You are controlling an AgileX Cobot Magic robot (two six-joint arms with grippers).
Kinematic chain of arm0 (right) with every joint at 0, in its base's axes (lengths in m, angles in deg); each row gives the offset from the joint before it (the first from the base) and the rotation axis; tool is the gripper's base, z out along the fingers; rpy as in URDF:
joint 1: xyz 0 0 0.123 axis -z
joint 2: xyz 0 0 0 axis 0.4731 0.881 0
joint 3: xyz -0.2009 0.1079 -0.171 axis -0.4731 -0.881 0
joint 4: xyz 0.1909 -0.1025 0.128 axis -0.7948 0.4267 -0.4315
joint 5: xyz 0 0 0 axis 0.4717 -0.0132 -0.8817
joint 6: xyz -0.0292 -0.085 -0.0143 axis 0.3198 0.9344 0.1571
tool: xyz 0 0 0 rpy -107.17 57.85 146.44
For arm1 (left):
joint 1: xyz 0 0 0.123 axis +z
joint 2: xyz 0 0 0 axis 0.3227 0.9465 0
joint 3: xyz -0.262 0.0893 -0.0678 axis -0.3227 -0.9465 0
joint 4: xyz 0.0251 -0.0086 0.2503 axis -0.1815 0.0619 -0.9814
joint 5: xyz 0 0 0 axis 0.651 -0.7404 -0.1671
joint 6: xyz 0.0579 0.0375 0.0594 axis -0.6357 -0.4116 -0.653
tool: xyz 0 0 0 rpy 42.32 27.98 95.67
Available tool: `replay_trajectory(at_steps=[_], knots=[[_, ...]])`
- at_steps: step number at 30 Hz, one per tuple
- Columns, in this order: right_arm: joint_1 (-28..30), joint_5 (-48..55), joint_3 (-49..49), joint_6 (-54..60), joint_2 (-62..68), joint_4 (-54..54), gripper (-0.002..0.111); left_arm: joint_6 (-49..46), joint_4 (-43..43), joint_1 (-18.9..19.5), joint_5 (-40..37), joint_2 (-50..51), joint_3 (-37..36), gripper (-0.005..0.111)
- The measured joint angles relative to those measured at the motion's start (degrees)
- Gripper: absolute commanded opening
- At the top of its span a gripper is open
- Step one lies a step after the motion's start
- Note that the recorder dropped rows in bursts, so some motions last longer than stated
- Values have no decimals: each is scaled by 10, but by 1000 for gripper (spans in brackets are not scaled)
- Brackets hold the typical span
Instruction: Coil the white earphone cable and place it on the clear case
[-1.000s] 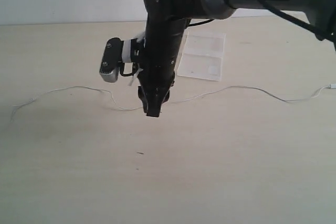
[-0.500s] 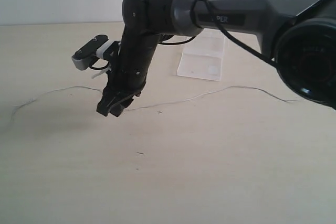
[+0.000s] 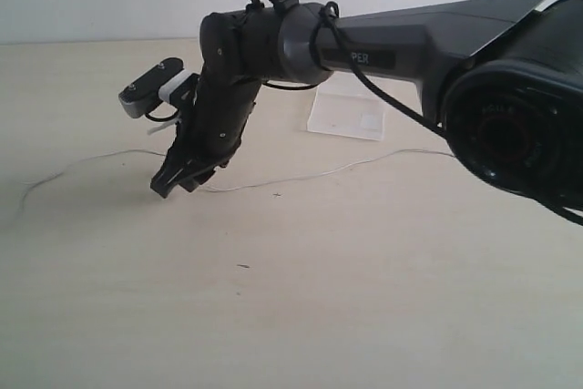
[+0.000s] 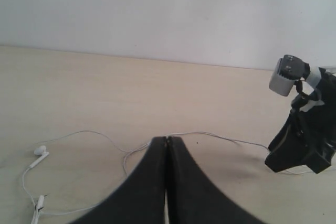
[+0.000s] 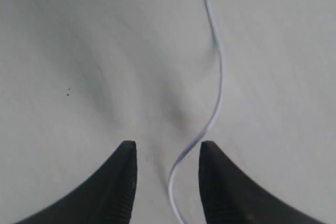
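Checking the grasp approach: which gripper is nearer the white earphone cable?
Right. The right gripper stands open with the white earphone cable running between its jaws. The left gripper is shut, and the cable lies beyond its tips.

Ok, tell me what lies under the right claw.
The white earphone cable runs on the table through the open right claw. In the exterior view the claw covers that stretch; contact cannot be seen.
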Motion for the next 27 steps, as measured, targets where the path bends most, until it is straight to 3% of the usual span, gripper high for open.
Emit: replay_trajectory(at_steps=[4,7,15,27], knots=[[0,-4,1,0,11,0,33,0,0,0,0,0,0,0],[0,-4,1,-1,11,0,0,0,0,0,0,0,0,0],[-1,3,1,-36,-37,19,0,0,0,0,0,0,0,0],[-1,105,1,-95,-322,77,0,0,0,0,0,0,0,0]])
